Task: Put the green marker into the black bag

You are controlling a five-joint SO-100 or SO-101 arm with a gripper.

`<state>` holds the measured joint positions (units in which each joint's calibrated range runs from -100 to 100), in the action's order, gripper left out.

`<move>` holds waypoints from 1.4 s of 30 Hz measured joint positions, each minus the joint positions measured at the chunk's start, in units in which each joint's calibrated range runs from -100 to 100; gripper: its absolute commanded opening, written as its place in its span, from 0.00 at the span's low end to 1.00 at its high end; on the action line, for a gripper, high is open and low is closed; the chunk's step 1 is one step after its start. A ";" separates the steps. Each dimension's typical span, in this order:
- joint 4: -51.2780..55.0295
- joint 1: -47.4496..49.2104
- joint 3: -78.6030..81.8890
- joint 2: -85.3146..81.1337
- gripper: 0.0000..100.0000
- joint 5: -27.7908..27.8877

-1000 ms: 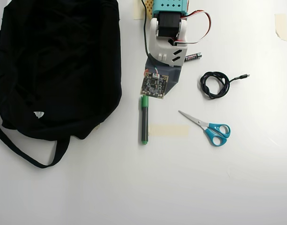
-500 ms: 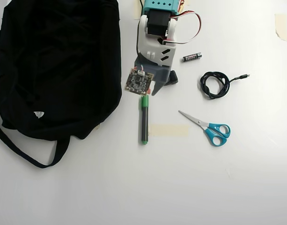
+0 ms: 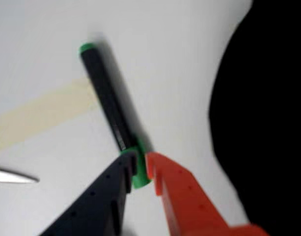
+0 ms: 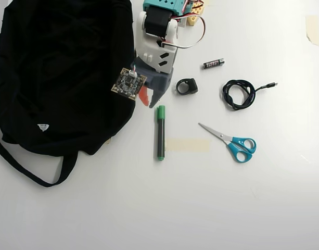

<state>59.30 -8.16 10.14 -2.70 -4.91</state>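
The green marker (image 3: pixel 108 101) lies on the white table, a black barrel with green ends. In the overhead view it (image 4: pixel 161 136) lies lengthwise just right of the black bag (image 4: pixel 55 67), cap end toward the arm. My gripper (image 3: pixel 141 161) has its black finger on the left and its orange finger on the right, closed above the marker's green cap, which shows between them. In the overhead view the gripper (image 4: pixel 150 101) sits at the marker's cap end, beside the bag's right edge. The bag fills the right side of the wrist view (image 3: pixel 268 108).
In the overhead view, blue-handled scissors (image 4: pixel 232 141), a coiled black cable (image 4: pixel 238 94), a small black battery (image 4: pixel 213 63) and a black ring-shaped piece (image 4: pixel 187 86) lie right of the marker. A strip of beige tape (image 4: pixel 188 145) is on the table. A scissor tip (image 3: pixel 13 176) shows in the wrist view.
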 measured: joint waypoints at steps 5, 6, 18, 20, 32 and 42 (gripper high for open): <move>-1.63 -0.37 0.00 4.15 0.02 6.01; -1.72 -0.37 0.00 5.06 0.02 6.40; -1.37 2.35 -0.24 6.56 0.02 12.26; -0.94 3.23 -0.24 6.56 0.02 12.26; 3.52 6.76 -0.47 7.14 0.02 12.26; 3.86 6.69 -11.08 19.10 0.03 12.75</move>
<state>63.16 -1.47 -0.94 16.40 7.84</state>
